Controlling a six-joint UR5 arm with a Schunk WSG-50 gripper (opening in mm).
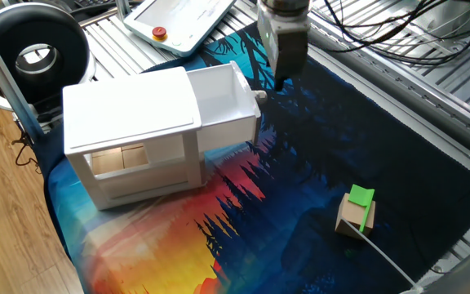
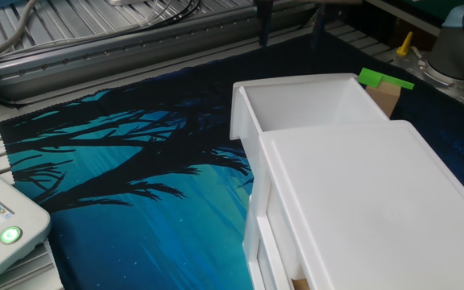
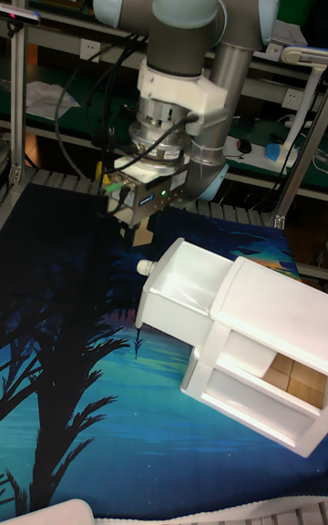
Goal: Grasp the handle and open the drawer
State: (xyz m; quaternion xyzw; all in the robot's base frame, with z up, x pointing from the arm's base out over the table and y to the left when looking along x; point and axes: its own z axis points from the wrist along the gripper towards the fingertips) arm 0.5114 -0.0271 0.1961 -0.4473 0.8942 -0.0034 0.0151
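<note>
drawer (image 1: 223,102): white, pulled out, empty | handle (image 1: 260,97): silvery knob, front

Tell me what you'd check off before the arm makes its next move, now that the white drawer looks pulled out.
1. Drawer pulled out of the white cabinet: ok, it sticks out well past the cabinet front.
2. Gripper free of the handle: ok, it hangs above the knob with a gap between them.
3. Fingers open: ok, the other fixed view shows two prongs spread apart at the top edge.
4. Drawer contents: ok, its inside looks bare.
5. Green-topped block out of the way: ok, it sits far from the gripper on the cloth.
6. Cables clear of the arm's path: cannot tell.
</note>
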